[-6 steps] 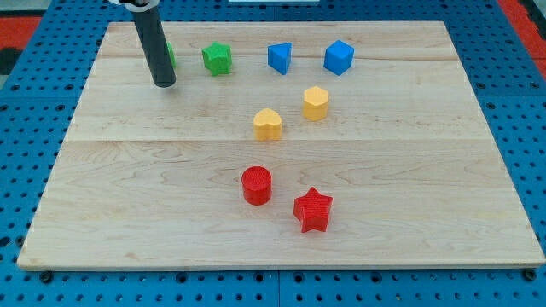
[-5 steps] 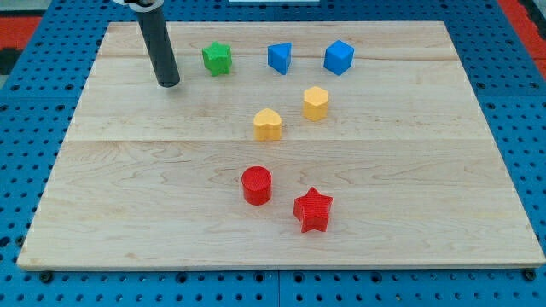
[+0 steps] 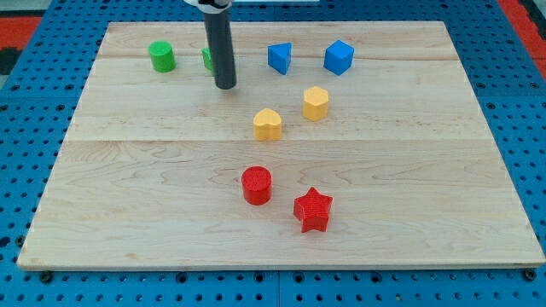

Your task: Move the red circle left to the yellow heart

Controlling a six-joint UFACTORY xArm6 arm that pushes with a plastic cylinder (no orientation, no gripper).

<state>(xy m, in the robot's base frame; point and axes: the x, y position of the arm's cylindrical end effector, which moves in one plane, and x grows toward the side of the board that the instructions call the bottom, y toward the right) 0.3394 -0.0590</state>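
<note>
The red circle [image 3: 256, 185] sits on the wooden board [image 3: 128, 188] below its centre. The yellow heart [image 3: 268, 124] lies above it, slightly to the right. My tip [image 3: 225, 85] stands near the view's top, up and left of the yellow heart and far above the red circle, touching neither. The rod hides most of a green block [image 3: 207, 58] behind it.
A green cylinder [image 3: 161, 56] is at the top left. A blue block [image 3: 280, 58] and a blue cube [image 3: 339, 57] are at the top. A yellow hexagon [image 3: 316, 102] lies right of the heart. A red star [image 3: 312, 210] lies right of and below the red circle.
My tip has moved right along the top of the board, uncovering the green cylinder and now hiding most of the other green block. No block has moved.
</note>
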